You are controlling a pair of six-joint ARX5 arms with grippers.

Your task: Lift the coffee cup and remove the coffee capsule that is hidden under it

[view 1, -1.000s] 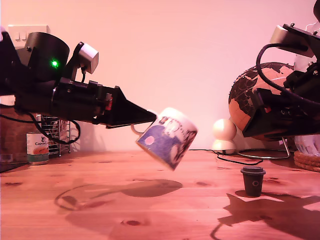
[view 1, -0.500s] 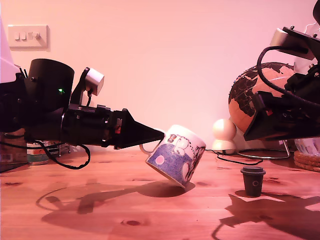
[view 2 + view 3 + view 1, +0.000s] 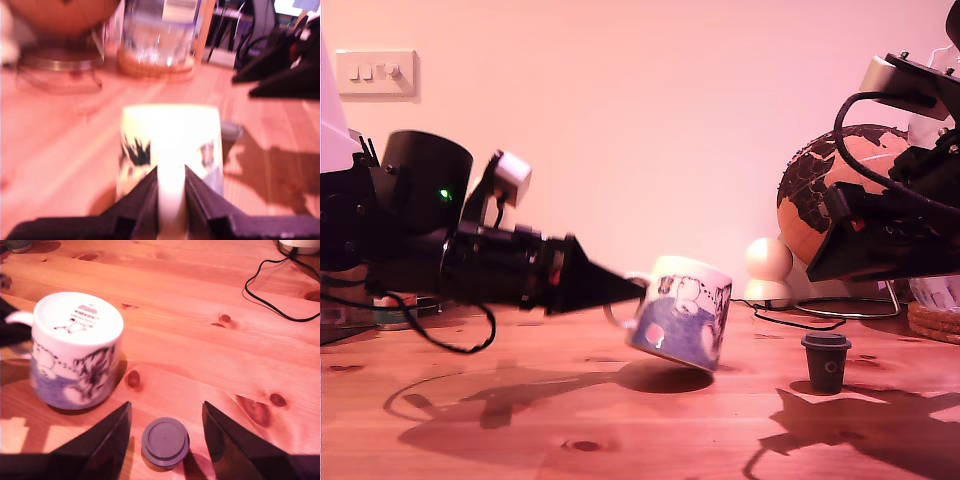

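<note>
The coffee cup (image 3: 680, 312) is upside down and tilted, its lower rim at or just above the wooden table (image 3: 570, 420); I cannot tell whether it touches. My first gripper (image 3: 638, 290) reaches in from the exterior view's left, shut on the cup's handle (image 3: 171, 185), with the cup body (image 3: 170, 135) just beyond its fingers. The coffee capsule (image 3: 826, 362) stands uncovered on the table toward the exterior view's right. My second gripper (image 3: 166, 405) hovers open above it, with the capsule (image 3: 165, 441) between its two fingers and the cup (image 3: 75, 347) beside it.
A globe (image 3: 820, 200) on a metal stand, a white rounded object (image 3: 769, 262) and a black cable (image 3: 800, 320) lie behind the capsule. Stacked cork coasters (image 3: 932, 322) sit at the exterior view's right edge. A tin can (image 3: 395, 305) shows partly behind the first arm.
My first gripper has come down and moved toward the exterior view's right with the cup, from well above the table to almost on it. The cup is less tilted. The second arm and capsule stayed still.
</note>
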